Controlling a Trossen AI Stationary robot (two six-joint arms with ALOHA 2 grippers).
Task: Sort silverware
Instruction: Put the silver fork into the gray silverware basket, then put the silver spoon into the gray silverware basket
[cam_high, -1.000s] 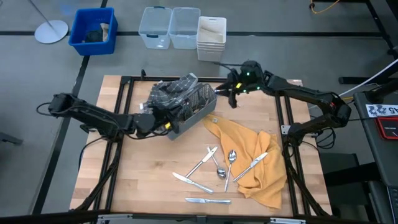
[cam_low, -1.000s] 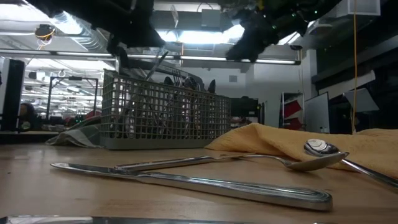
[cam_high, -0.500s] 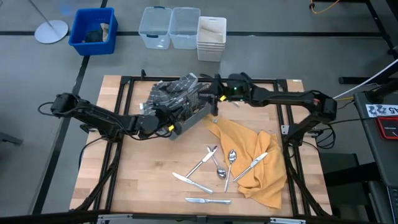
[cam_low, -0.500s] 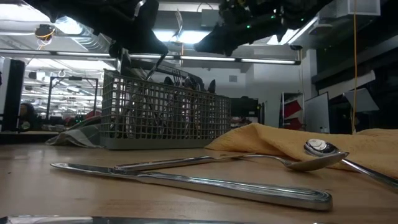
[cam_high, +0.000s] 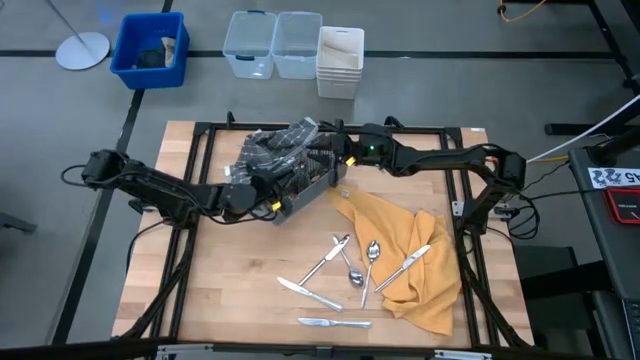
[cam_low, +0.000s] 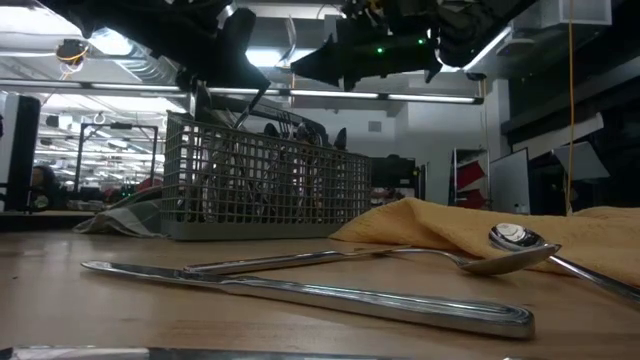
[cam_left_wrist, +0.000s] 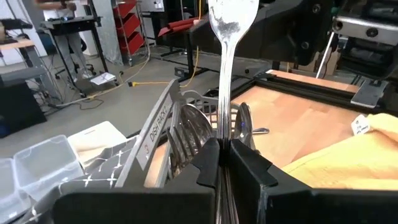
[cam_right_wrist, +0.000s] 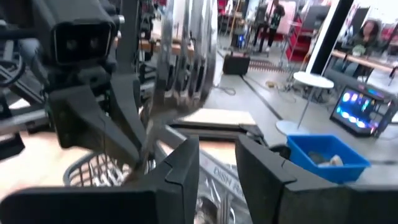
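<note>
Wooden table (cam_high: 230, 270) carries a grey mesh caddy (cam_high: 300, 172) in the upper middle of the high view, a yellow cloth (cam_high: 410, 250) and loose silverware (cam_high: 345, 275) lower down; the left gripper (cam_left_wrist: 224, 163) is clamped on one upright utensil (cam_left_wrist: 231, 37), probably to lift it from the caddy; the right gripper (cam_right_wrist: 217, 163) hovers above with a gap between its fingers, perhaps to receive it; both wrist views show this grip.

Shiny silverware (cam_high: 345, 270): some loose, some upright in caddy (cam_high: 305, 172)
</note>
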